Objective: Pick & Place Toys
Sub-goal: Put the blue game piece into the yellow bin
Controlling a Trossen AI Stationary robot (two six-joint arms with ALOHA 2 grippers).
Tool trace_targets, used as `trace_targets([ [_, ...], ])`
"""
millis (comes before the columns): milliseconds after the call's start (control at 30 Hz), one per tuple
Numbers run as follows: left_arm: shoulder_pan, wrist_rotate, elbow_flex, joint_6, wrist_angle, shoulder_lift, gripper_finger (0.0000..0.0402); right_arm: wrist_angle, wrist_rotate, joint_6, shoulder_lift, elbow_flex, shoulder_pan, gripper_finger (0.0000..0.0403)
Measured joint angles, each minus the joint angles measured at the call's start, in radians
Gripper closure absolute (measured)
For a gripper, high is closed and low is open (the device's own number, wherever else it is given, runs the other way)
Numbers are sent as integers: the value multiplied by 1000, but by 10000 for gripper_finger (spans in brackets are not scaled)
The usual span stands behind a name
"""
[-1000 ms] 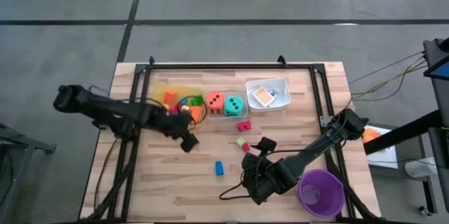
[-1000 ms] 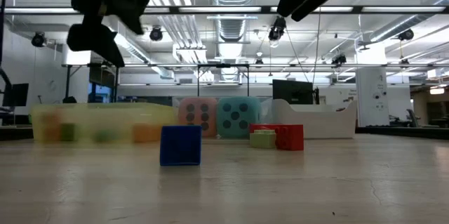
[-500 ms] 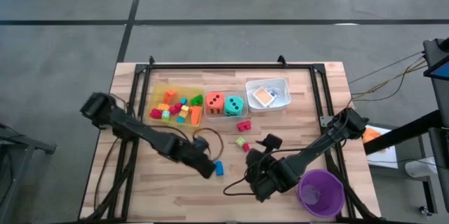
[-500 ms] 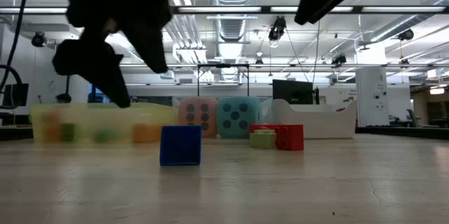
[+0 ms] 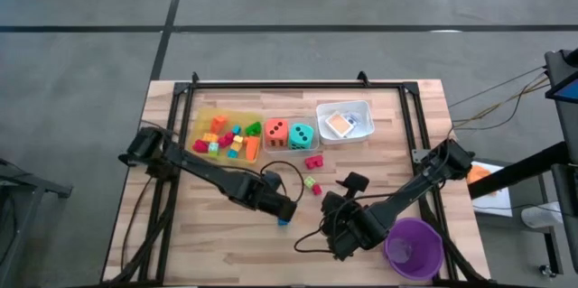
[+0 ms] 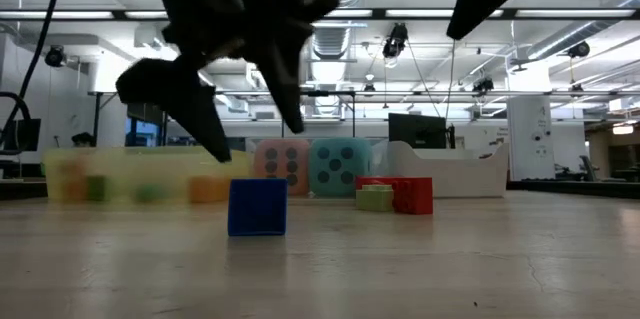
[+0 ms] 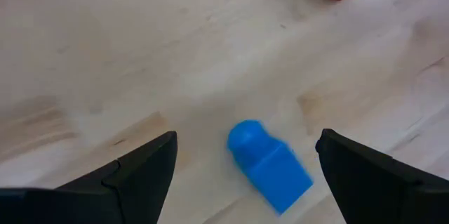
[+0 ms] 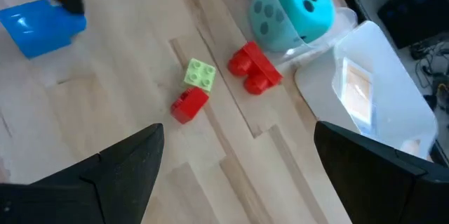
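Lying on the table (image 5: 208,234), the blue block (image 5: 283,219) has a green block (image 5: 308,181) and red blocks (image 5: 313,162) at its 1 o'clock, with nothing between. Left claw (image 5: 282,211) hangs just above it, wide open, holding nothing. Right claw (image 5: 336,199) waits at 3 o'clock, also open and empty

The wooden table (image 5: 217,243) bears trays (image 5: 343,122), loose blocks (image 5: 312,172) and a purple cup (image 5: 413,246).
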Motion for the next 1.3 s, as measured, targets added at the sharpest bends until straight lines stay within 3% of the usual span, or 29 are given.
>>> trace_targets([
  [233,0,25,14,-33,145,107,62,-31,49,52,-31,-1,31,38],
  [833,-41,76,24,-158,48,127,62,-37,83,30,-50,-2,51,38],
  [1067,-42,71,20,-111,31,128,63,-36,82,36,-53,-2,51,38],
  [1167,-40,68,20,-79,31,135,78,-36,82,35,-53,-2,51,38],
  [1300,-42,60,20,-57,27,138,133,-35,82,22,-53,-2,51,38],
])
